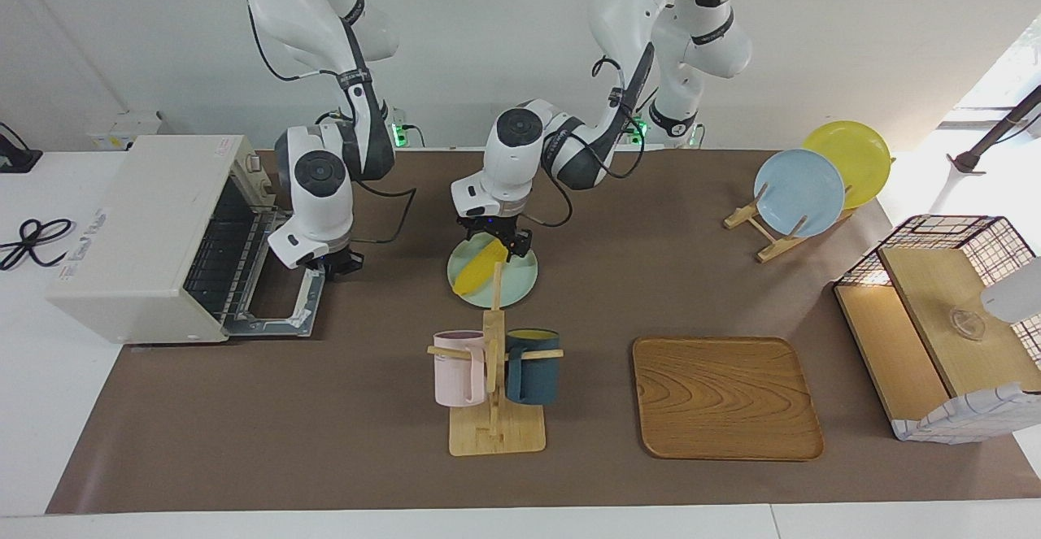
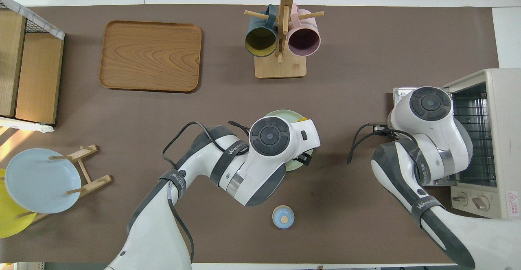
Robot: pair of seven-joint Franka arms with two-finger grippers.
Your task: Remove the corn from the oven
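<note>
Facing view, left to right across the worktop.

Oven: at the right arm's end, door dropped flat, wire rack bare as far as visible.

Right gripper: fingertips pressed together, empty, low at the free outer edge of the open door. Possible fault: a knock against the door edge on any sideways move, given how close the gripper sits.

Corn: already out of the oven, lying slantwise on the pale green plate near mid-worktop, the end nearer the robots under the left gripper.

Left gripper: fingers spread wide, straddling or just above the upper end of the corn; contact not readable. Hidden under the wrist in the overhead view. Possible fault: a drag on the cob during withdrawal if a finger brushes it, with a roll off the shallow plate as the result.

Mug rack: farther from the robots than the plate, pink mug and dark blue mug hung on it, upright post overlapping the plate's edge in this view.

Wooden tray, plate stand with blue plate and yellow plate, wire basket: toward the left arm's end, well apart from the work.

Small blue lid: overhead view only, nearer the robots than the plate.
</note>
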